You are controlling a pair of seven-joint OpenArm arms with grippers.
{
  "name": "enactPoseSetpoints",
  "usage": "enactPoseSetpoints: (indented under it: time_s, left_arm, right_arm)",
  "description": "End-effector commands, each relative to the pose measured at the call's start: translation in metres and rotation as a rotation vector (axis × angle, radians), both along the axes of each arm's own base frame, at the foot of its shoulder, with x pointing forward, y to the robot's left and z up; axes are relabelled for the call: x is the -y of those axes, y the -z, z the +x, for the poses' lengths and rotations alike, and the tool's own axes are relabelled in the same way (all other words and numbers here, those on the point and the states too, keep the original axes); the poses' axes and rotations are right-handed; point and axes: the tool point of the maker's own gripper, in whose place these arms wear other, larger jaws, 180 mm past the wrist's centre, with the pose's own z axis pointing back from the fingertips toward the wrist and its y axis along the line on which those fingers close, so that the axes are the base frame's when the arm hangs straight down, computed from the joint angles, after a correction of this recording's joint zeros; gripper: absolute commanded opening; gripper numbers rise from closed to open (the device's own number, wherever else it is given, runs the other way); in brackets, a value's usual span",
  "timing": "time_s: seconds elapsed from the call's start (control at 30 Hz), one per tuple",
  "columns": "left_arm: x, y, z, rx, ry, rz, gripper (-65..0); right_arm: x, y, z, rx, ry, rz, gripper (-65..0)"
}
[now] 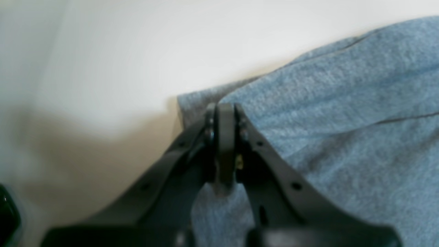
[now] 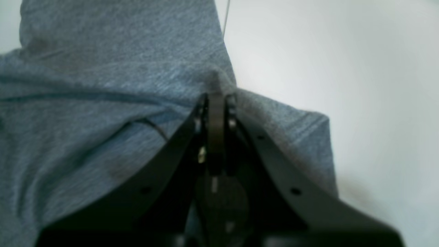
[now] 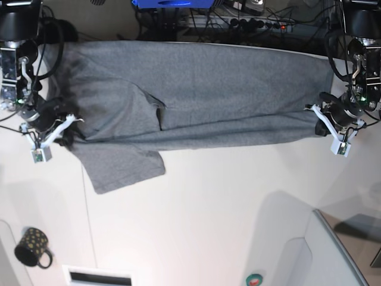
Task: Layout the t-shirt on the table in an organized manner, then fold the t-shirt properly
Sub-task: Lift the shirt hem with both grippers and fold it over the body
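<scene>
The heather-grey t-shirt (image 3: 208,95) is stretched wide across the back of the white table (image 3: 208,208), held taut between both grippers. One sleeve (image 3: 122,164) lies flat toward the front left. My left gripper (image 3: 321,122) is shut on the shirt's right end; in the left wrist view its jaws (image 1: 224,108) pinch a cloth corner of the t-shirt (image 1: 343,103). My right gripper (image 3: 66,128) is shut on the shirt's left end; in the right wrist view it (image 2: 216,94) clamps a raised fold of the t-shirt (image 2: 103,85).
A dark spotted mug (image 3: 33,245) stands at the front left. A raised white panel (image 3: 333,250) with a grey edge fills the front right corner. A slot (image 3: 98,277) and a small round button (image 3: 254,278) sit at the front edge. Cables lie behind the table.
</scene>
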Motion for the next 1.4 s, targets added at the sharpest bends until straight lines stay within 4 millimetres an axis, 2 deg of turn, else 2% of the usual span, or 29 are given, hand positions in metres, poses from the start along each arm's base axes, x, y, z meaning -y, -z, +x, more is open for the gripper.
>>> enactPoseSetpoints:
  time_s: [0.0,0.13,0.4,0.6,0.7,0.9,1.0,1.07,1.17,1.23,1.3,1.37]
  left_arm:
    - [-0.01,-0.016,0.011,0.05,0.0,0.02,-65.0]
    - [-0.011,-0.017,0.012,0.051,0.001,0.023,-65.0]
    - [-0.011,-0.019,0.012,0.054,0.002,0.025,-65.0]
    - [-0.013,-0.024,0.02,0.071,0.001,0.028,-65.0]
    - [-0.014,-0.024,0.02,0.068,0.007,0.048,-65.0]
    - [-0.013,-0.015,0.013,0.032,0.036,0.1,-65.0]
    - [-0.013,-0.013,0.01,0.023,0.04,0.104,-65.0]
    - [-0.013,-0.009,0.005,0.009,0.041,0.104,-65.0]
    - [-0.012,-0.007,0.001,0.005,0.045,0.104,-65.0]
    - [-0.012,-0.006,0.0,0.002,0.044,0.104,-65.0]
    - [-0.013,-0.006,0.0,0.001,0.044,0.104,-65.0]
    - [-0.013,-0.006,0.0,-0.001,0.043,0.104,-65.0]
  right_arm:
    - [0.0,-0.014,0.01,0.051,-0.001,0.008,-65.0]
    - [-0.008,-0.017,-0.001,0.056,-0.017,0.01,-65.0]
    - [-0.012,-0.018,-0.021,0.05,-0.027,0.001,-65.0]
    - [0.02,-0.018,-0.023,0.038,0.08,0.0,-65.0]
    - [0.027,-0.016,-0.027,0.011,0.093,-0.008,-65.0]
    - [0.022,-0.005,-0.038,-0.058,0.082,-0.005,-65.0]
    - [0.011,0.002,-0.045,-0.111,0.081,0.015,-64.5]
    - [0.007,0.005,-0.05,-0.149,0.073,0.016,-59.7]
    - [0.003,-0.006,-0.046,-0.145,0.052,0.002,-44.3]
    - [-0.004,-0.023,-0.047,-0.103,0.032,-0.007,-30.0]
    - [-0.016,-0.048,-0.039,-0.026,0.022,-0.002,-20.3]
    - [-0.019,-0.073,-0.026,0.049,0.029,-0.005,-18.3]
